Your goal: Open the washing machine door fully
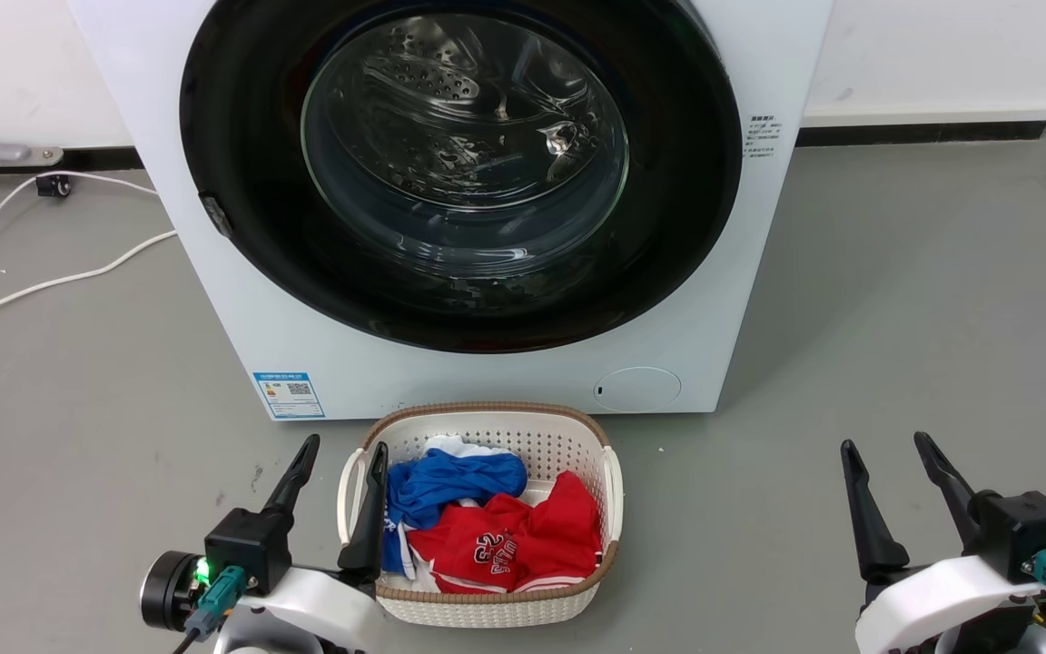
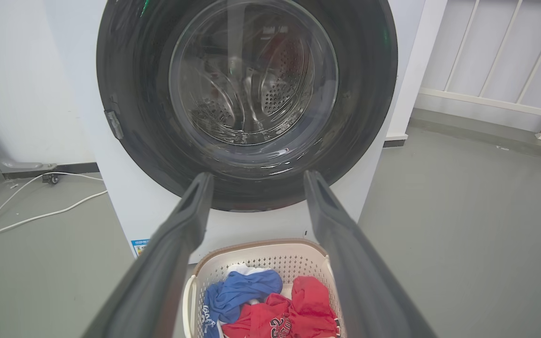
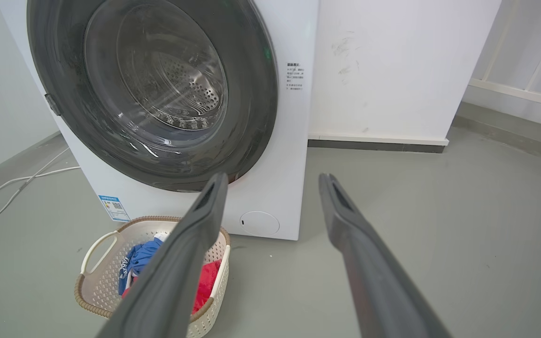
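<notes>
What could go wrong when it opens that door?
The washing machine door is shut and glossy. Its only hold seems to be the small catch on its left edge, so the jaws might slip off.
The laundry basket stands close before the washing machine, below the door, so reaching past it could knock it.
A white cable lies on the floor at left, and the robot might roll onto it.

**Grey floor, white walls**

A smooth grey floor [image 1: 895,300] runs back to a plain white wall [image 1: 941,45] edged with a dark skirting strip [image 1: 922,133]. A thin white cable [image 1: 60,277] trails across the floor on the left. A white barred railing [image 2: 500,101] stands to the right.
</notes>
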